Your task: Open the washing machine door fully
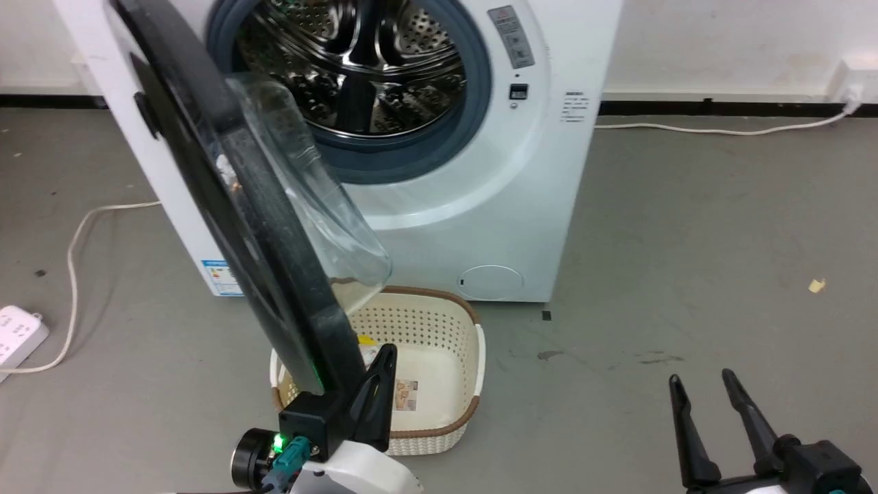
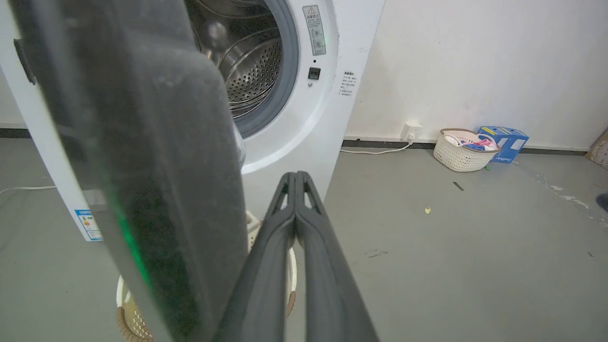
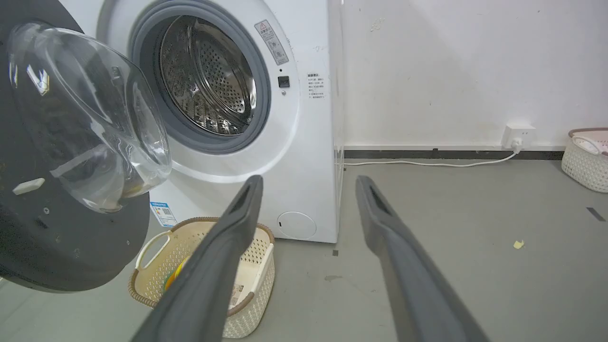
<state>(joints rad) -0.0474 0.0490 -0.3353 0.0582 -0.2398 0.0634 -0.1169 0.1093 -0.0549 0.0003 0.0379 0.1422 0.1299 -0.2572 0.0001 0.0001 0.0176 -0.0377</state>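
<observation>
Standing ajar, one washing machine door; left hand closed, right hand spread.

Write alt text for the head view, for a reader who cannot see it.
The washing machine door stands swung open from the white machine, nearly edge-on to the camera, baring the steel drum. The shut left pincer sits by the door's lower rim, a cream basket on the floor behind it; the open right pincer is at lower right.

Grey floor meets white wall at dark skirting, perhaps a blue carton.
</observation>
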